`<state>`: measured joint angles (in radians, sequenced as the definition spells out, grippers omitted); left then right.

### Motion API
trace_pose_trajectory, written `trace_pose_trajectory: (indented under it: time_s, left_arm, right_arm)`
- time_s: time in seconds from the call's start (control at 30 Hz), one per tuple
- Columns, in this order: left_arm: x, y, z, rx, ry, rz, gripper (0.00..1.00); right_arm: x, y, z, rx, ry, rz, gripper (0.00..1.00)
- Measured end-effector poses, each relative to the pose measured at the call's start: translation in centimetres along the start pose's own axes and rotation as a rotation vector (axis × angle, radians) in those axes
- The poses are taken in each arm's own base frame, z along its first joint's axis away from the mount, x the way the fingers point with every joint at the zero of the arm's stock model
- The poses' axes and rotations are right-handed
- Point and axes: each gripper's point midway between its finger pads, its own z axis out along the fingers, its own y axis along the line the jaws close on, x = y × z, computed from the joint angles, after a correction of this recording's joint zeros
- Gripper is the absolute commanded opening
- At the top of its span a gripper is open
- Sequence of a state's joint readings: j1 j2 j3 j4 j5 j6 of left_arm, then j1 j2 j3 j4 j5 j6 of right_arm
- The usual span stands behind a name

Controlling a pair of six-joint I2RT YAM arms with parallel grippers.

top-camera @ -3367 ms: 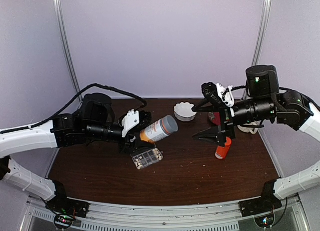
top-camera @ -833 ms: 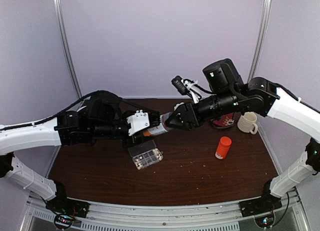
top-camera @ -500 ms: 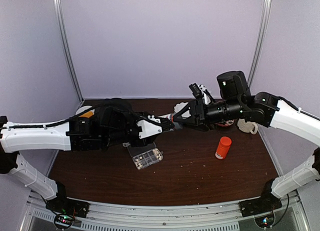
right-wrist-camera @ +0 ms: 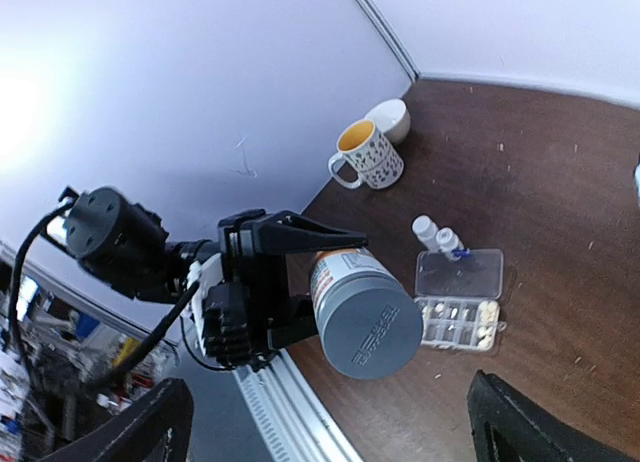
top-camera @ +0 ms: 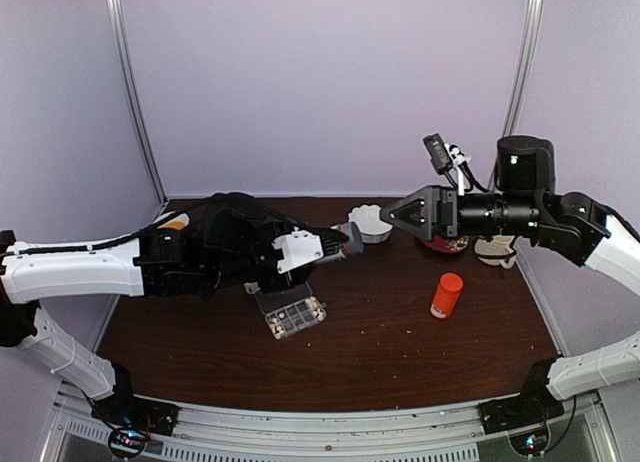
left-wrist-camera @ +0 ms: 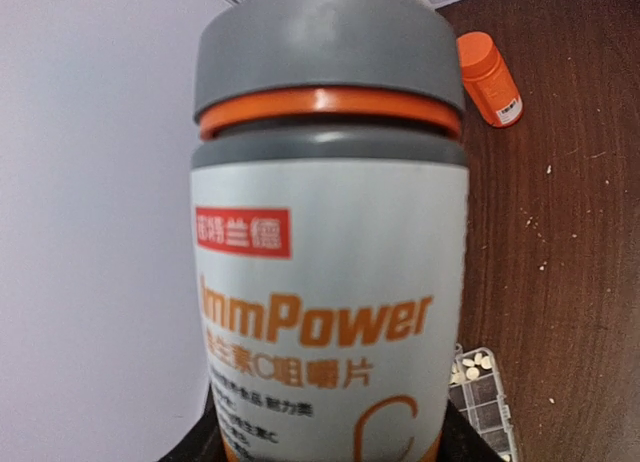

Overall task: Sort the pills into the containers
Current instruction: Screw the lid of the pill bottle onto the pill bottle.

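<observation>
AROUND: small orange bottle (top-camera: pixel 446 295) upright, white bowl (top-camera: pixel 372 222), mug (top-camera: pixel 495 247), two tiny white bottles (right-wrist-camera: pixel 437 235) | SURFACE: dark brown table (top-camera: pixel 400 352), pale lilac walls (top-camera: pixel 320 82) | BOX: clear pill box (top-camera: pixel 294 315) on table near left gripper (top-camera: pixel 318 248), lid open, pills (right-wrist-camera: pixel 455 314) in some compartments | LEFT: clamps grey-capped big bottle (left-wrist-camera: pixel 330 282) sideways in mid-air | RIGHT: right gripper (top-camera: pixel 392 215) wide, facing cap, apart.

The left gripper (right-wrist-camera: pixel 305 282) clamps a grey-capped bottle (right-wrist-camera: pixel 365 320) at frame centre, cap toward the lens, with the clear pill organizer (right-wrist-camera: pixel 470 274) holding pale pills (right-wrist-camera: pixel 484 333) at its 3 o'clock, two tiny white bottles (right-wrist-camera: pixel 437 233) at 1, a mug (right-wrist-camera: pixel 366 154) at 12, and the right gripper (right-wrist-camera: pixel 330 427) spread wide at 6.
</observation>
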<state>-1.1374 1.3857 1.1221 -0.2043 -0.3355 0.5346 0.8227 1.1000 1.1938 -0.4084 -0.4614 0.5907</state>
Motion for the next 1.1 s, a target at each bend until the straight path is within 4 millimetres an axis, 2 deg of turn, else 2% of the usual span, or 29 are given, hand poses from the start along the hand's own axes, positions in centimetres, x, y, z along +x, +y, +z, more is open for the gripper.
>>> trace_pose_trajectory:
  time_s: [0.1, 0.2, 0.3, 0.5, 0.73, 0.93, 1.1]
  left_arm:
    - [0.1, -0.9, 0.0, 0.056, -0.009, -0.041, 0.0]
    - [-0.1, -2.3, -0.5, 0.146, -0.029, -0.078, 0.0]
    - [-1.1, -3.4, -1.4, 0.248, -0.063, -0.113, 0.0]
    - [-3.2, -3.9, -3.6, 0.358, -0.126, -0.169, 0.0]
    - [-2.9, -4.9, -4.6, 0.429, -0.118, -0.187, 0.0]
    - [-3.0, -5.3, -5.0, 0.463, -0.116, -0.191, 0.0]
    - [-3.6, -5.2, -5.4, 0.478, -0.133, -0.193, 0.0]
  right_arm:
    - [0.0, 1.1, -1.9, -0.036, -0.042, -0.25, 0.97]
    - [1.4, 1.3, -2.4, -0.069, -0.037, -0.514, 0.97]
    - [3.3, 1.4, -2.0, -0.109, -0.01, -0.753, 0.98]
    - [5.4, 2.6, -0.1, -0.192, 0.048, -1.144, 0.99]
    - [6.4, 3.7, 0.7, -0.247, 0.075, -1.333, 0.92]
    - [6.8, 4.0, 1.0, -0.254, 0.079, -1.389, 0.89]
    - [7.1, 3.8, 1.7, -0.253, 0.099, -1.403, 0.83]
